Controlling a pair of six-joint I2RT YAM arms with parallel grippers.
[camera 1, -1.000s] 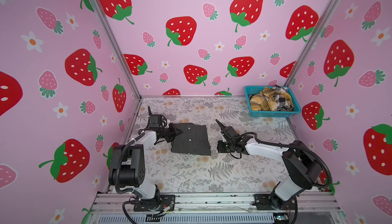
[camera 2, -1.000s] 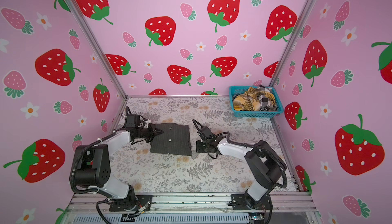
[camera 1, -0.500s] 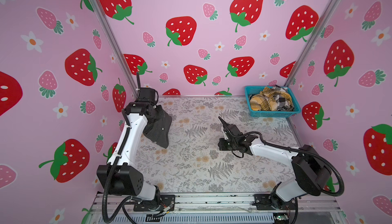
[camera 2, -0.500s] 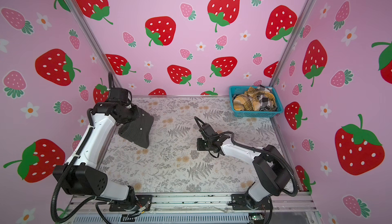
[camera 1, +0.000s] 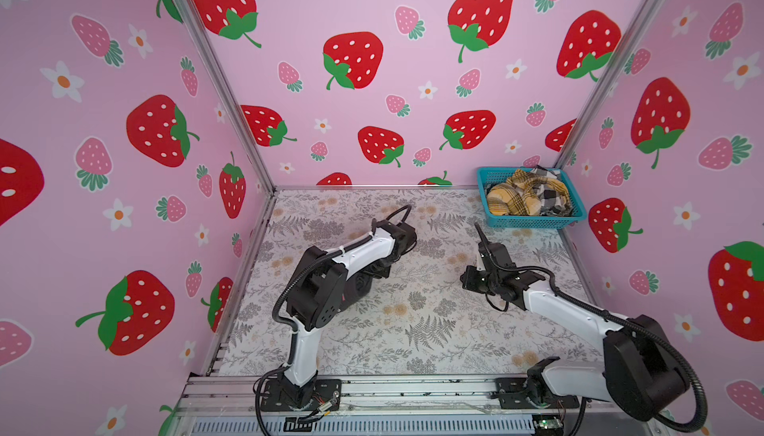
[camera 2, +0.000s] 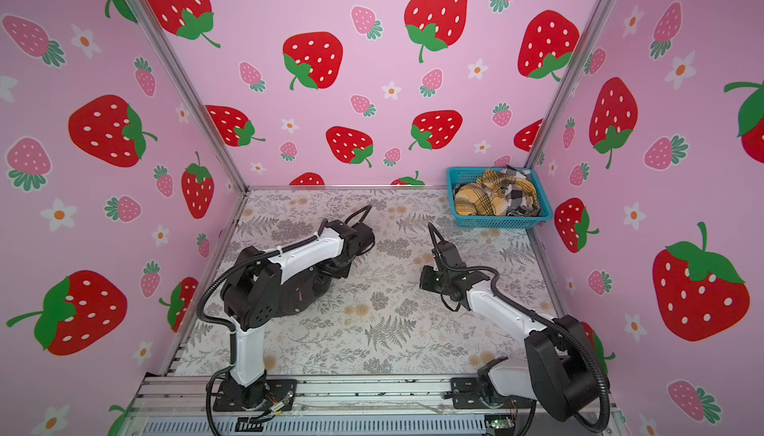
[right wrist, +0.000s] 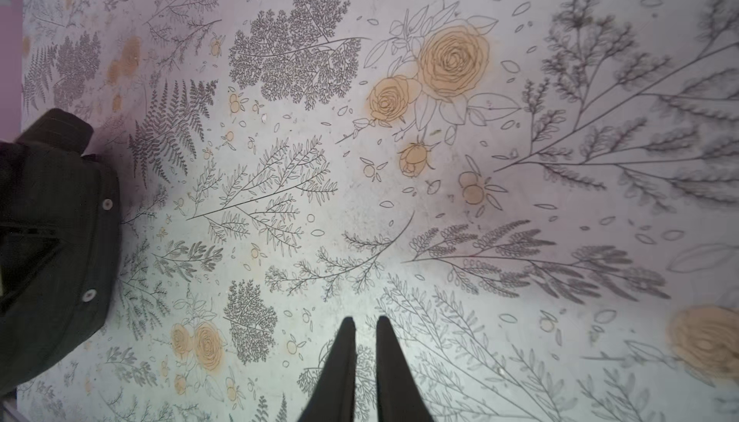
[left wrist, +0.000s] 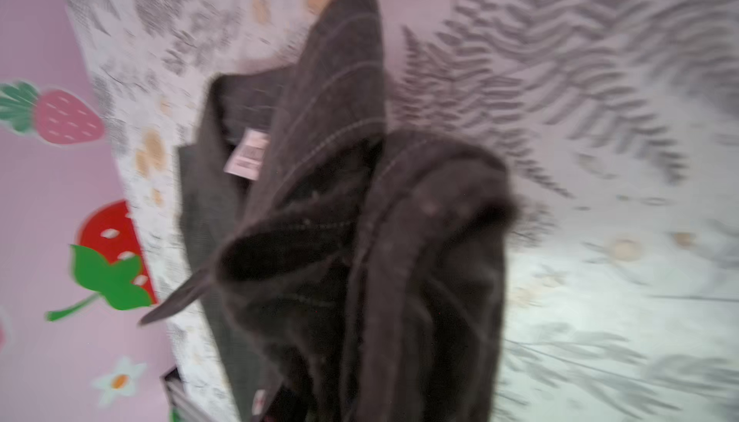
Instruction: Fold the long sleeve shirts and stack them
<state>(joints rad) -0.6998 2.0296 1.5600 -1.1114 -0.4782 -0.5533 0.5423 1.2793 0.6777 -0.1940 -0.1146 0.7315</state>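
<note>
The desk takes up the lower middle of both top views, a smooth sheet printed with grey ferns and tan roses, boxed in by pink strawberry walls. My left arm bends low over its left-centre, and beneath the elbow sits the charcoal shirt, a dark soft mass that the arm mostly hides. In the upper right corner of the desk a teal plastic mesh basket holds the mustard plaid shirt and the black-and-white check shirt, both crumpled and unfolded. I judge the step in hand to be setting the charcoal shirt down as the base of the stack. To do it well I should let the cloth settle flat before I part from it, then draw away straight so that no fold drags open. My left claw is buried in the cloth and I cannot tell how its jaws stand. The left wrist view is blurred and shows only limp, napped fabric with thin pale pinstripes, bunched around a collar and a small white label. My right claw hovers empty over bare desk right of centre, jaws nearly together. At the left edge of its wrist view the shirt shows two pale buttons.
</note>
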